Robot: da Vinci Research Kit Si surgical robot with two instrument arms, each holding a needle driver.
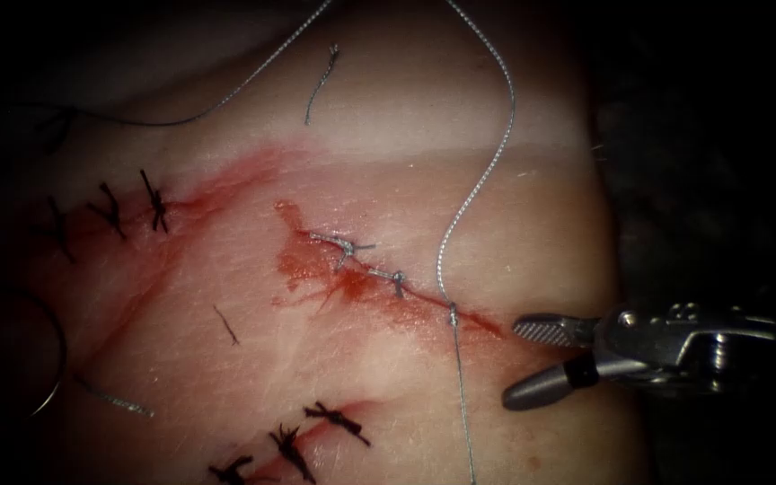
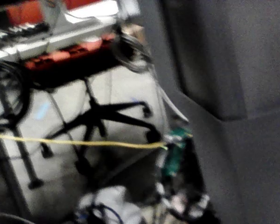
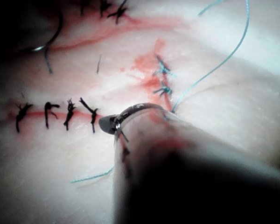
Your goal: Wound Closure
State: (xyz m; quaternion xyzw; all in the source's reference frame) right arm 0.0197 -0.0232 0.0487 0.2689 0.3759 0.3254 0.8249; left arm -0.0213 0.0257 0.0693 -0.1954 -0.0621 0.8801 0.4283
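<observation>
The cut runs slantwise across the tissue, with red fluid around it and two knotted stitches on its left part. At the cut's right end, thread passes through the tissue; one strand climbs away and another runs down. My right tool rests just right of the cut's end, jaws open and holding nothing; its tip lies beside the stitches. The curved needle lies far left of the cut in dim light, with no tool on it.
Two older rows of black stitches sit at the upper left and at the lower middle. A cut end of thread lies on the pale far tissue. A long strand trails off to the left.
</observation>
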